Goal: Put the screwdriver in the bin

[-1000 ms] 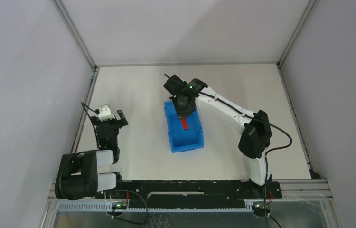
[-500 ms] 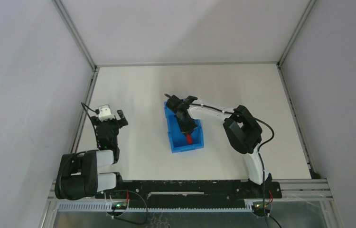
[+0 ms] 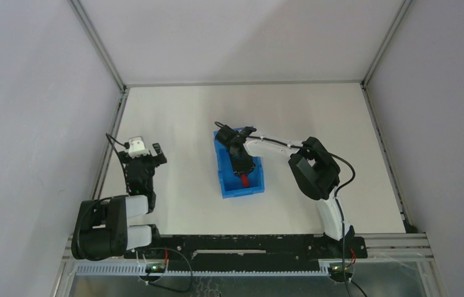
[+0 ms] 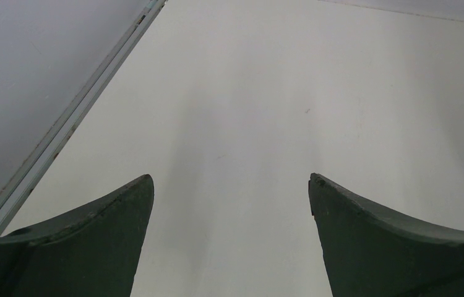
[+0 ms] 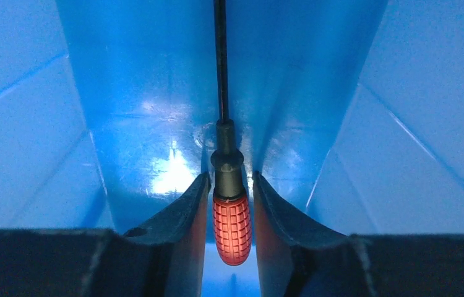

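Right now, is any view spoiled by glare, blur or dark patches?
Right wrist view: a white glare patch sits on the glossy inside of the bin, just left of the screwdriver, which is sharp; the bottom edge goes nearly black. Left wrist view: soft, even light on the table, no glare. Top view: evenly lit, but the screwdriver shows only as a tiny red speck.

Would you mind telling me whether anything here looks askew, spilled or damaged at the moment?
Nothing stands out. The blue bin sits upright on the table with no spill. The right claw is inside it, open around the red-handled screwdriver, whose shaft looks straight. The left claw hangs open over the table.
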Tool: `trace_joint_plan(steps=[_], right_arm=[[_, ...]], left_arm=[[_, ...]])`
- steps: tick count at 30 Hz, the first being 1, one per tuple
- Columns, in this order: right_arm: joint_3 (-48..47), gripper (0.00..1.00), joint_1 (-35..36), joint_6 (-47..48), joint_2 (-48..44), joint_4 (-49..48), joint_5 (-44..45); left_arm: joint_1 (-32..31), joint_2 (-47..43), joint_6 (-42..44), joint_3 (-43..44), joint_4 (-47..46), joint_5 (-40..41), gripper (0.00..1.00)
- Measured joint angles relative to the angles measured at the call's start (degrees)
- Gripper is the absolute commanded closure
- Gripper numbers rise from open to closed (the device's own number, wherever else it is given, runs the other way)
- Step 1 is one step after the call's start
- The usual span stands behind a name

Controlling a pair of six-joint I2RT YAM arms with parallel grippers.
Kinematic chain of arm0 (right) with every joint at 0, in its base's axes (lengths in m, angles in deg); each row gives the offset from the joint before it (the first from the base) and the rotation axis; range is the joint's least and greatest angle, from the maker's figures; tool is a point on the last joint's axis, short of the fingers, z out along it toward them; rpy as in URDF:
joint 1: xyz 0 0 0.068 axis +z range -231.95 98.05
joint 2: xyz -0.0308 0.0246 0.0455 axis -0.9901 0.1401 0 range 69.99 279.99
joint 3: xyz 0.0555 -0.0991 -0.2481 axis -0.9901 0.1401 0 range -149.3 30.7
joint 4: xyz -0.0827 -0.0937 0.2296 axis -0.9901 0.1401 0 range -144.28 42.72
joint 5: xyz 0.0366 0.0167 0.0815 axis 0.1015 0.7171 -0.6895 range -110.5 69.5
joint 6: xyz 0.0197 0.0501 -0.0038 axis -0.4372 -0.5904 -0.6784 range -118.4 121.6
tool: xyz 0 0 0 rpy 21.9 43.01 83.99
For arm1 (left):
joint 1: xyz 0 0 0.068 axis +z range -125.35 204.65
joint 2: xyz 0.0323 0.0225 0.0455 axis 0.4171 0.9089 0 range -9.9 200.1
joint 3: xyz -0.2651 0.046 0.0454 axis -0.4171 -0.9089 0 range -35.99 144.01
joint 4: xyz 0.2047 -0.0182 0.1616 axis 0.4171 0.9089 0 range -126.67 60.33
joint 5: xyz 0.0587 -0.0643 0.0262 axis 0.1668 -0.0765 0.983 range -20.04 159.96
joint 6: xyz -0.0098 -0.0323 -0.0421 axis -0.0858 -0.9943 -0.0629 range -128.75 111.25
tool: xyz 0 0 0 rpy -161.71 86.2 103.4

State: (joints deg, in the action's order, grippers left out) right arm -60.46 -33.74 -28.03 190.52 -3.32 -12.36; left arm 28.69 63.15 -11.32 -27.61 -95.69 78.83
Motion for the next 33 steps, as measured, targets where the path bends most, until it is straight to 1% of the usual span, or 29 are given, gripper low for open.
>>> trace_joint_plan(steps=[2, 4, 5, 6, 7, 8, 9, 17, 21, 25, 29, 33], right_arm=[[0.0, 0.55, 0.2, -0.4, -0.5, 0.0, 0.5], [0.0, 0.48, 0.4, -0.4, -1.7, 0.2, 0.7], [0.0, 0.41, 0.5, -0.4, -2.7, 0.3, 0.9], [0.0, 0.29, 0.6, -0.4, -4.0, 0.5, 0.9], [0.0, 0.11, 0.7, -0.3, -5.7, 0.7, 1.0], [-0.1, 0.02, 0.8, -0.6, -7.4, 0.9, 1.1], [-0.1, 0.01, 0.9, -0.2, -9.6, 1.1, 1.2], [-2.1, 0.0, 0.7, 2.3, -26.6, 1.3, 1.4], [2.8, 0.0, -0.8, 5.5, -37.5, -2.9, 2.1], [16.0, 0.0, -5.0, 8.0, -52.3, -10.1, 2.9], [32.1, 0.0, -13.5, 9.4, -67.5, -17.5, 4.0], [47.0, 0.0, -19.1, 9.4, -76.5, -24.6, 4.9]], left_arm=[[0.0, 0.0, 0.0, 0.0, 0.0, 0.0, 0.0], [0.0, 0.0, 0.0, 0.0, 0.0, 0.0, 0.0], [0.0, 0.0, 0.0, 0.0, 0.0, 0.0, 0.0], [0.0, 0.0, 0.0, 0.0, 0.0, 0.0, 0.0], [0.0, 0.0, 0.0, 0.0, 0.0, 0.0, 0.0], [0.0, 0.0, 0.0, 0.0, 0.0, 0.0, 0.0], [0.0, 0.0, 0.0, 0.0, 0.0, 0.0, 0.0], [0.0, 0.0, 0.0, 0.0, 0.0, 0.0, 0.0], [0.0, 0.0, 0.0, 0.0, 0.0, 0.0, 0.0], [0.0, 0.0, 0.0, 0.0, 0.0, 0.0, 0.0], [0.0, 0.0, 0.0, 0.0, 0.0, 0.0, 0.0], [0.0, 0.0, 0.0, 0.0, 0.0, 0.0, 0.0]])
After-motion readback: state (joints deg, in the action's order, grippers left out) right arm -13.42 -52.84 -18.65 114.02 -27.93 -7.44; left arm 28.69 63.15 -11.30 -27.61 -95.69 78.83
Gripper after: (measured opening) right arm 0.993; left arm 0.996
